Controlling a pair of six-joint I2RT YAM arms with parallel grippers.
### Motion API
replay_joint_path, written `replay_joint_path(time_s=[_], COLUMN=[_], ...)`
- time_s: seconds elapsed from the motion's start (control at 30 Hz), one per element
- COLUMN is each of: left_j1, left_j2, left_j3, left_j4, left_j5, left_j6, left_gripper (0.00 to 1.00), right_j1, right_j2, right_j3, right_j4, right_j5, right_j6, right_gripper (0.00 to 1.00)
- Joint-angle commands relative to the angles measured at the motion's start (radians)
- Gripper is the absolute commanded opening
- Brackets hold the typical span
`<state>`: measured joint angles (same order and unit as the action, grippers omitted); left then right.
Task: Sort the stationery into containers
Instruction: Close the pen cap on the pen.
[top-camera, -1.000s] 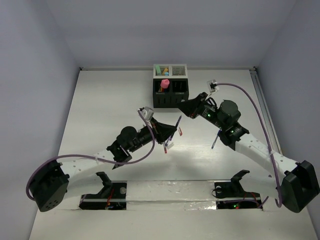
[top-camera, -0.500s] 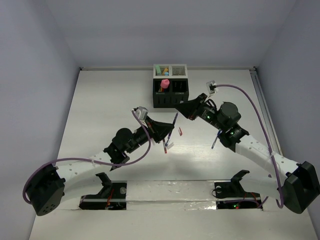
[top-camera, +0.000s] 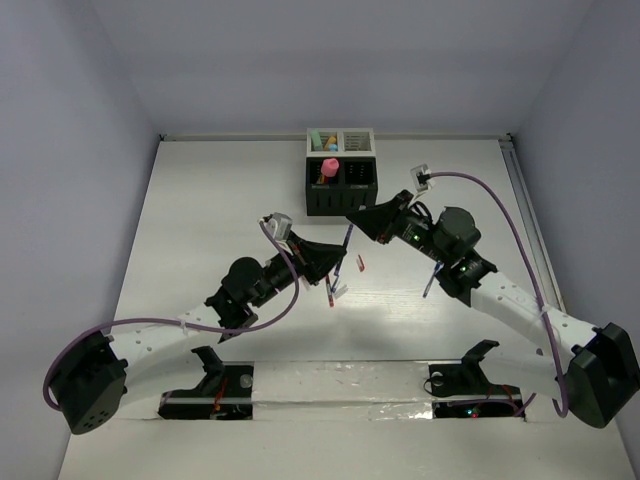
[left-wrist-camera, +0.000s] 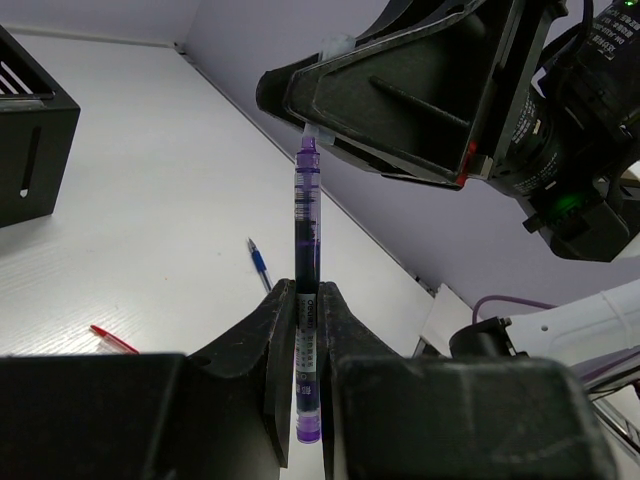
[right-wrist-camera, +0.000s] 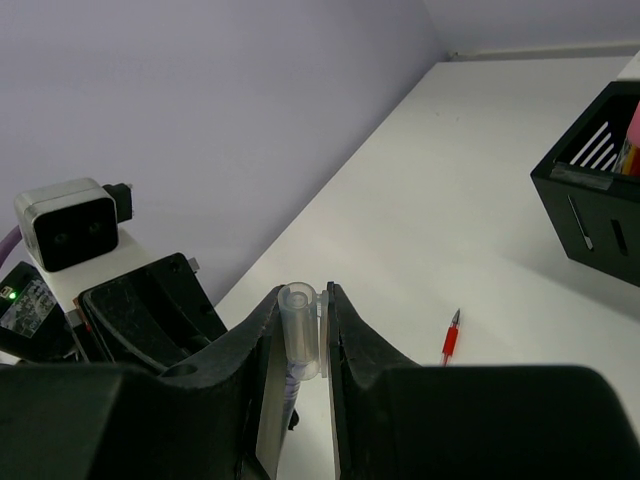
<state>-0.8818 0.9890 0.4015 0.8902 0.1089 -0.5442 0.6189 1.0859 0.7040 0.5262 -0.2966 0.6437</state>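
Evidently purple pen (top-camera: 346, 243) was at centre of top view, off worktop (top-camera: 220, 200), between both hands. Left hand (left-wrist-camera: 305, 298) clenched on barrel; right hand (right-wrist-camera: 298, 305) pinched clear cap (right-wrist-camera: 297, 335). Pen judged light, stiff, slippery: hold mid-barrel firmly. Containers (top-camera: 340, 203) stood at upper centre.

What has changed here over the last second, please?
The left claw, shut on the purple pen, carried it slightly left. The right claw, gripping the clear cap, stayed at the pen's upper end. The organizer boxes, red pen and blue pen stayed put.
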Motion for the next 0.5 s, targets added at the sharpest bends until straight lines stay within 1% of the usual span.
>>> replay_joint_path(time_s=[0.0,0.23,0.47], left_j1=[0.003,0.003,0.003], left_j2=[-0.015,-0.001,-0.016], left_j3=[0.007,-0.007,-0.018], left_j4=[0.064,0.064,0.058], left_j5=[0.018,0.028,0.028], left_j6=[-0.002,-0.007,-0.008], left_gripper=[0.0,0.0,0.0], right_j1=[0.012,0.012,0.012], right_j2=[-0.009,-0.037,-0.012], right_j3=[0.0,0.012,0.023], right_j4=[0.064,0.06,0.077], right_j5=[-0.009,0.037,0.034], right_j6=[-0.01,-0.021,-0.01], right_gripper=[0.0,0.0,0.0])
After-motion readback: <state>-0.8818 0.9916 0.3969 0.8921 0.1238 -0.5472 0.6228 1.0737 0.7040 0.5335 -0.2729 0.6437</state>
